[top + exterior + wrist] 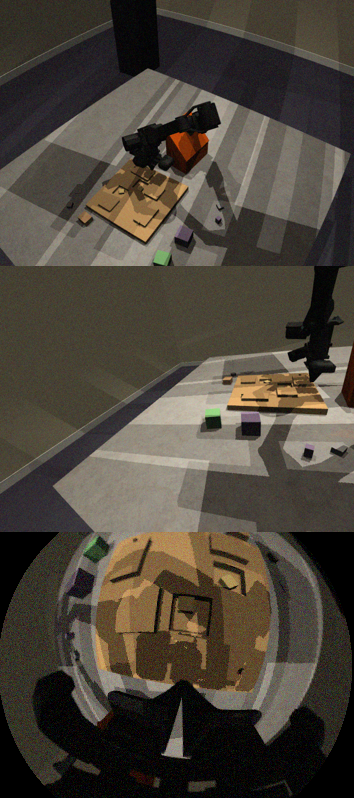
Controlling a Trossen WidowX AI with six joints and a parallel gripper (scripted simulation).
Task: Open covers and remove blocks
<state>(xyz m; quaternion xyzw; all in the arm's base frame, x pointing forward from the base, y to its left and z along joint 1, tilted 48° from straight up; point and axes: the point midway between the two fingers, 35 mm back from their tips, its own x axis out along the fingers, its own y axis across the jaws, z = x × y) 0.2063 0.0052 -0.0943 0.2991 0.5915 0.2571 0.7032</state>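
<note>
The wooden puzzle board lies flat. One well holds a pale yellow block. A second well beside it holds a shadowed block. Raised wooden covers show near the left corner, near the front, beside the second well and near the arm; what lies under them is hidden. My gripper is shut and empty, above the board's arm-side edge.
A green block, a purple block and a tan block rest on the table, clear of the board. A small purple cube lies farther right. An orange house-shaped object stands beside the arm.
</note>
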